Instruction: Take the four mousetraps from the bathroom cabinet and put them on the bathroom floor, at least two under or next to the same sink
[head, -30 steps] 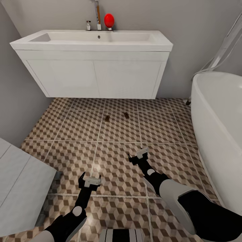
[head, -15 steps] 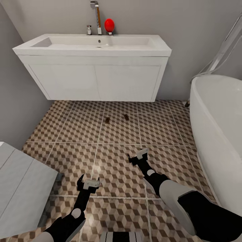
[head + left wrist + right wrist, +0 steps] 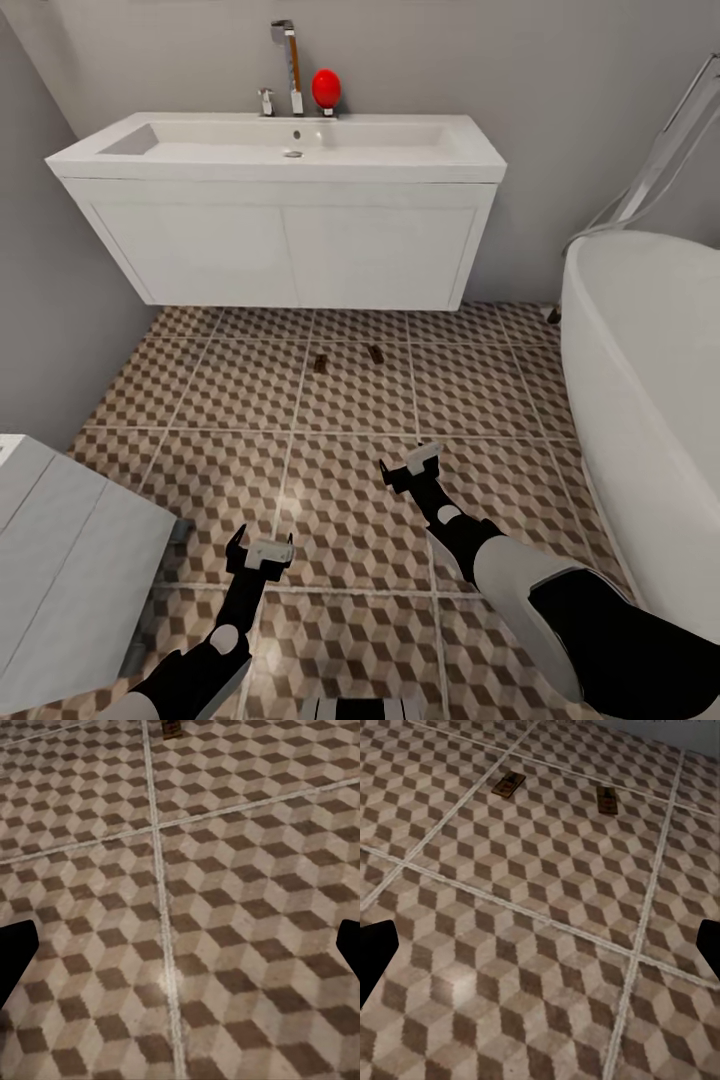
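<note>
two mousetraps lying flat on the bathroom floor (image 3: 350,500) a little in front of the sink (image 3: 290,150), side by side but apart: left mousetrap (image 3: 320,362) and right mousetrap (image 3: 376,354), both just out from under the front edge of the white vanity unit (image 3: 290,250), roughly below its middle. seen too from the right wrist camera as two small brown boards, left mousetrap (image 3: 508,784) and right mousetrap (image 3: 606,799), each on patterned tile near a pale grout line. one mousetrap (image 3: 172,727) partly cut by the frame edge in the left wrist camera; which of the two, cannot tell.

chrome tap (image 3: 290,65) at the back of the sink, with a red round object (image 3: 325,88) just beside it. white bathtub (image 3: 650,400) to the right of the sink, a pale grey block (image 3: 70,570) to the left and nearer the robot.

left gripper (image 3: 262,552) low over the floor, well short of the sink, fingers spread wide, nothing between them. right gripper (image 3: 415,465) nearer the sink than the left one, also over bare tile, well short of the mousetraps, jaws parted wide and holding nothing. dark fingertips (image 3: 376,952) far apart at the frame sides in the right wrist camera, likewise dark fingertips (image 3: 15,956) in the left wrist camera.
</note>
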